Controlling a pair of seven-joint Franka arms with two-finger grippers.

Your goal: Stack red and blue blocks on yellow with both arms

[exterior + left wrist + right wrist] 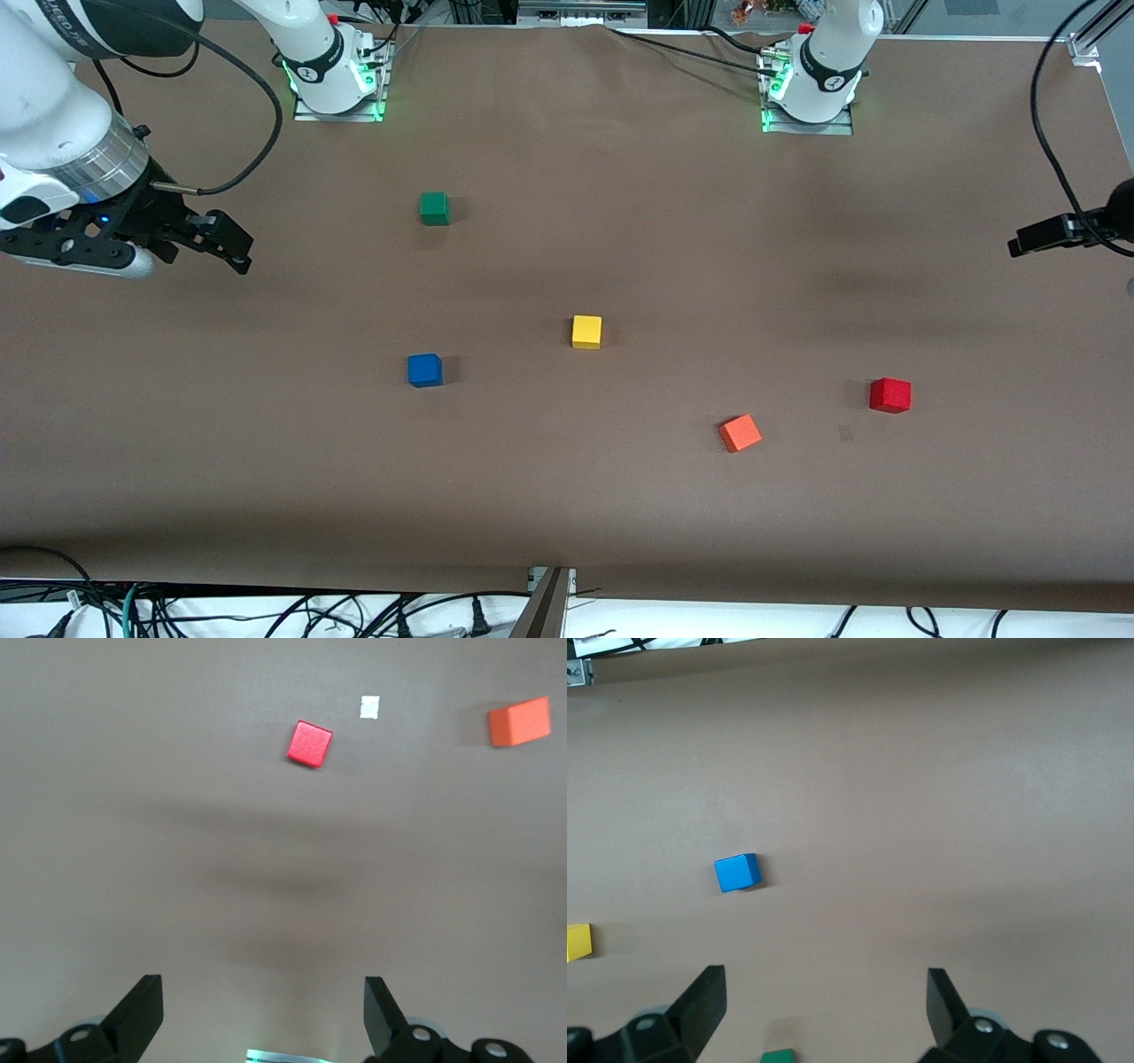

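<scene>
From the front, the orange cube (740,433) sits nearest the camera, turned a little askew, with the red block (889,395) just a touch farther back, toward my left arm's end of the table (567,514). The blue block (425,370) lies toward my right arm's end, and the yellow cube (586,331) stands between blue and red, a bit farther from the camera than both. The green cube (434,208) is farthest off, apart from the rest. My right gripper (232,245) hangs over bare table at its own end, holding nothing; my left gripper (1041,237) pokes in at the edge over its end.

Left wrist view now: my left gripper (264,1014) has its fingers spread wide, nothing between them, red block (309,743) and orange cube (519,722) ahead on the table, apart.

Right wrist view: my right gripper (826,1008) is splayed wide and empty too, the blue block (737,873) lying ahead, the yellow cube (578,942) and the green cube (777,1056) at the edges.
</scene>
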